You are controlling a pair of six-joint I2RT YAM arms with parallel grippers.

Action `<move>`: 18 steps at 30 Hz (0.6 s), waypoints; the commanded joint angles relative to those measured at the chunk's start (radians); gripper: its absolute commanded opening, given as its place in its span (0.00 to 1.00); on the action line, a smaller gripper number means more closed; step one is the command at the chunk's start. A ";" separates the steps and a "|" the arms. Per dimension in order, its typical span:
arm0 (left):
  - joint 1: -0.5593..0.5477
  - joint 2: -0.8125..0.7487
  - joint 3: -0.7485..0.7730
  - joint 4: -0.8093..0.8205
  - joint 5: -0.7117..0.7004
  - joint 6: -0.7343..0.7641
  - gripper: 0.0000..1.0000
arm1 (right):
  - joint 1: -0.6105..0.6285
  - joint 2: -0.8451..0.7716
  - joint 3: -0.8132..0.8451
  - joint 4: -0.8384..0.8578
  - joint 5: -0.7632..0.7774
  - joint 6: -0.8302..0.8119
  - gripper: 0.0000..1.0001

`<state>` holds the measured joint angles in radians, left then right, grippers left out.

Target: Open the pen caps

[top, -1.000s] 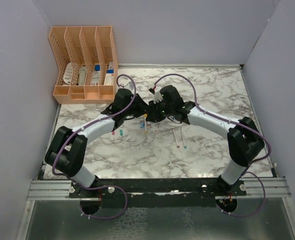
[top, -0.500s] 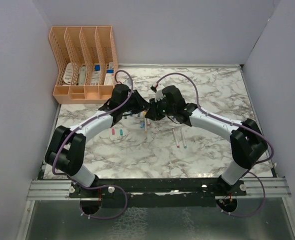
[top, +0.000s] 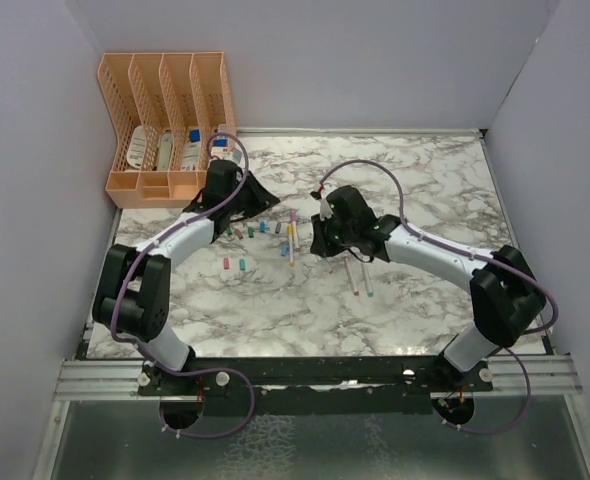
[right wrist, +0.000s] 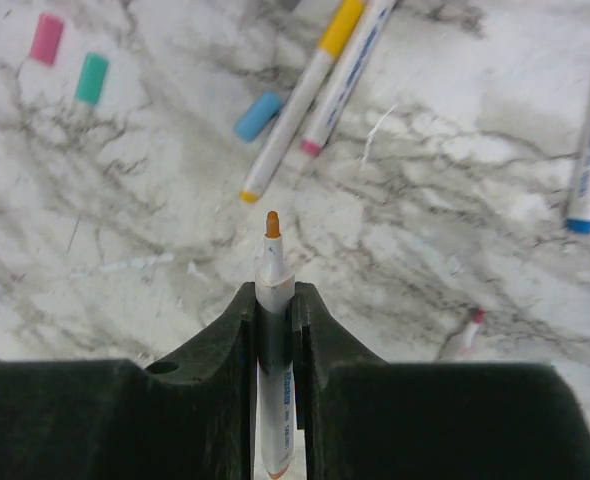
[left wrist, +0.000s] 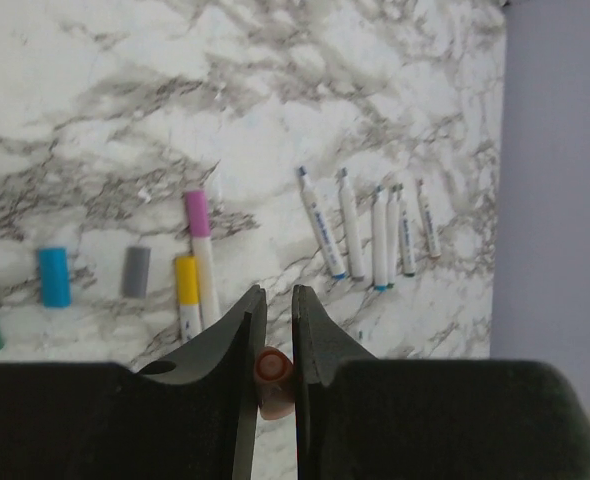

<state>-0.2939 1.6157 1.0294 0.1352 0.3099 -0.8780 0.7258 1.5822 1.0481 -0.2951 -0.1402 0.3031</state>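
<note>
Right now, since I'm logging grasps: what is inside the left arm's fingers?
A small orange cap is pinched between the left fingers, its round end facing the camera. The fingers cover its sides, and the inside of the cap is too small to make out.

White marble-look tabletop (top: pixel 425 180), grey veins. Plain lavender-grey walls (top: pixel 375 60) on three sides. Orange slotted desk organizer (top: pixel 215 85) sits far-left corner. Soft even light.

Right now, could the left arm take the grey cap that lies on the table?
Probably not yet. The grey cap lies uncovered ahead of the left hand, but that hand is shut on an orange cap. It would likely need to put that one down first.
</note>
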 commanded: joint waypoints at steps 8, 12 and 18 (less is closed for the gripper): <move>-0.043 -0.145 -0.152 -0.292 -0.182 0.189 0.00 | -0.013 0.272 0.277 -0.066 0.340 -0.124 0.01; -0.053 -0.148 -0.182 -0.315 -0.212 0.208 0.00 | -0.032 0.336 0.335 -0.063 0.331 -0.138 0.01; -0.075 -0.113 -0.176 -0.362 -0.257 0.244 0.00 | -0.053 0.404 0.382 -0.058 0.317 -0.148 0.01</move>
<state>-0.3538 1.4914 0.8520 -0.1806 0.1169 -0.6762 0.6891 1.9514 1.3872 -0.3531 0.1528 0.1768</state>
